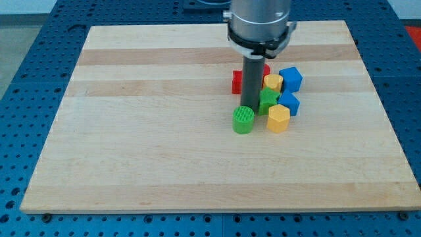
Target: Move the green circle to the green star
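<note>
The green circle point(243, 120), a ribbed round block, sits on the wooden board point(131, 131) a little right of centre, at the near-left edge of a small cluster. My tip point(248, 105) stands just behind it, at its far side, touching it or very nearly so; there are no jaws on this rig, only the dark rod, so there is nothing to open or close. The green star point(268, 101) lies just right of the rod and slightly farther back, close to the circle but apparently not touching it. Near the star's right is a yellow hexagon-like block point(279, 118), and behind that a blue block point(289, 103). Farther back are a yellow block point(273, 82), a blue cube point(291, 78), and a red block point(237, 81) partly hidden by the rod.

To finish well, I'd say the tip should come round to the circle's left-near side and nudge it gently right and back, keeping clear of the yellow piece.
</note>
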